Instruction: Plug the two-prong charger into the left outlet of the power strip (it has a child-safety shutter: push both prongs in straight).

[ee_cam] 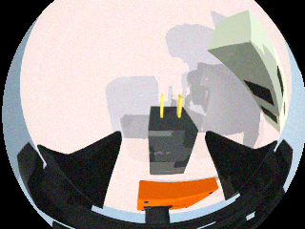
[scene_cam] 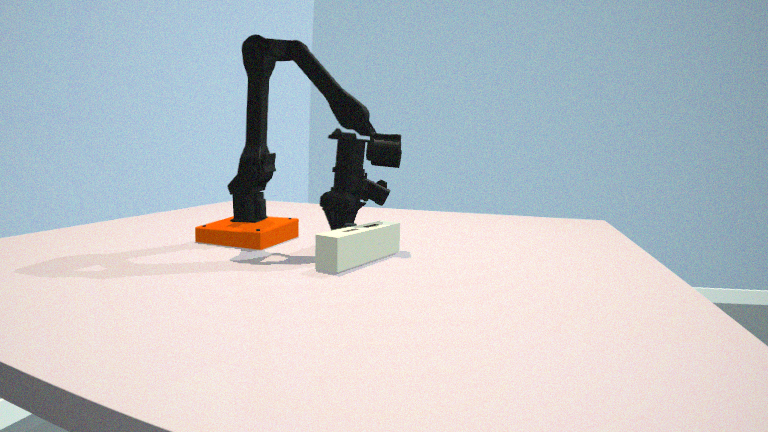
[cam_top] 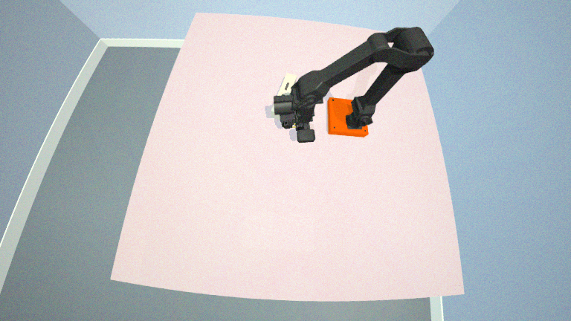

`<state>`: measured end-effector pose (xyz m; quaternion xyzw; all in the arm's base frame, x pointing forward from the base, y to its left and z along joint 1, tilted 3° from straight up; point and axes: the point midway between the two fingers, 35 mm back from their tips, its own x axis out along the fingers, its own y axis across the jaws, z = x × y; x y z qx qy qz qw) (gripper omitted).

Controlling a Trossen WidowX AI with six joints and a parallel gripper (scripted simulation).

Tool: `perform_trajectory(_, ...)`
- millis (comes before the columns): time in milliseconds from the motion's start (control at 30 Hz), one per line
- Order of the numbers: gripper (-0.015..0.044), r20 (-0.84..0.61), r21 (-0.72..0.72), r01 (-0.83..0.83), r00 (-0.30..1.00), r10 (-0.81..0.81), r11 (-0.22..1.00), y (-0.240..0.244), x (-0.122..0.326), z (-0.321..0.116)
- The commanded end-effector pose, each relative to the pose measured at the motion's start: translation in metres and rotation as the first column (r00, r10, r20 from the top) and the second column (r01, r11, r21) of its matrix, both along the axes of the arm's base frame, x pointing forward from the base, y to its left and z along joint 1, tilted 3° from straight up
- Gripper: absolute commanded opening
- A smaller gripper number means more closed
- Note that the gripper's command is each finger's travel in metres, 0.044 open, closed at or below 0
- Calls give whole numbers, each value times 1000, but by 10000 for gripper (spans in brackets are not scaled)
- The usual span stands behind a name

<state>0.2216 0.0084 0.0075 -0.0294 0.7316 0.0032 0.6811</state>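
The dark two-prong charger (ee_cam: 166,152) lies on the table, its two yellow prongs pointing up the frame in the wrist view. In the top view the arm hides nearly all of it. My gripper (ee_cam: 166,136) (scene_cam: 342,225) is open and points down, with its fingers on either side of the charger and gaps on both sides. The pale green-white power strip (cam_top: 290,77) (scene_cam: 368,249) (ee_cam: 231,31) stands beside the gripper, with dark outlet slots in its top. In the exterior view the strip hides the charger and the fingertips' lower ends.
The orange robot base (cam_top: 339,116) (scene_cam: 229,236) (ee_cam: 176,193) is on the pink table (cam_top: 269,216) (scene_cam: 453,336), on the other side of the gripper from the strip in the exterior view. The arm arches above the table between base and gripper.
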Motion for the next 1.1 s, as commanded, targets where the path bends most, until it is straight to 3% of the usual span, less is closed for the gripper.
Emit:
perform_trajectory(0,361,1,0,0,1000,0,1000,0,0,1)
perform_trajectory(300,125,1,0,0,1000,0,1000,0,0,1)
perform_trajectory(500,85,1,0,0,1000,0,1000,0,0,1)
perform_trajectory(600,6,1,0,0,1000,0,1000,0,1,5)
perform_trajectory(1067,0,-1,-3,-5,1000,5,1000,3,-3,56)
